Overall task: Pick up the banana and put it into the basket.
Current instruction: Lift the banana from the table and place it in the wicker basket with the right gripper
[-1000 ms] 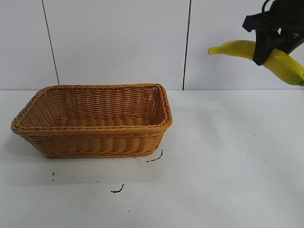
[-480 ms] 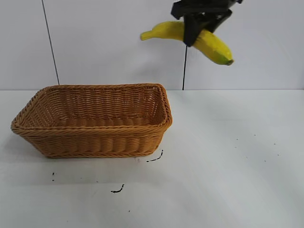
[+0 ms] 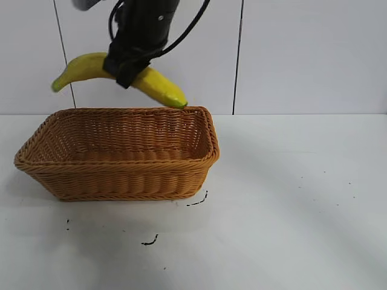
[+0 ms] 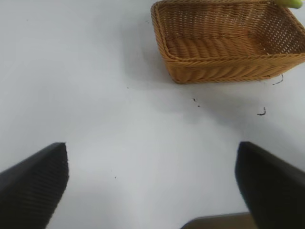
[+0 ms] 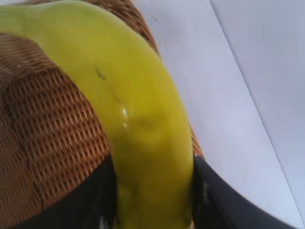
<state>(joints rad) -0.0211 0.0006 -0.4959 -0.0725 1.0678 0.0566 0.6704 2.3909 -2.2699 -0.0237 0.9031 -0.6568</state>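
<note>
while it hangs in the air above the back rim of the basket (image 3: 121,175), the banana (image 3: 157,86) lies slanted, its greenish stem end toward 9 o'clock in the exterior view and its blunt tip dipping toward 4 o'clock, just over the basket's far right corner without clearly touching the braid. the right gripper (image 3: 126,67) pinches the banana near its middle, jaws part-way apart and pressed against the fruit's sides; in the right wrist view the dark fingers (image 5: 209,195) flank the yellow skin (image 5: 143,133) with the wicker weave below. the right arm comes down from 12 o'clock, wrist tilted downward and rolled, cables looping beside it. the basket sits at 9 o'clock on the white table (image 3: 290,205), its inside bare, with open tabletop from 3 to 6 o'clock and a few dark marks near its front edge. the left gripper (image 4: 152,191) hovers high over the table well apart from the basket (image 4: 224,52), fingers spread wide and holding nothing.
</note>
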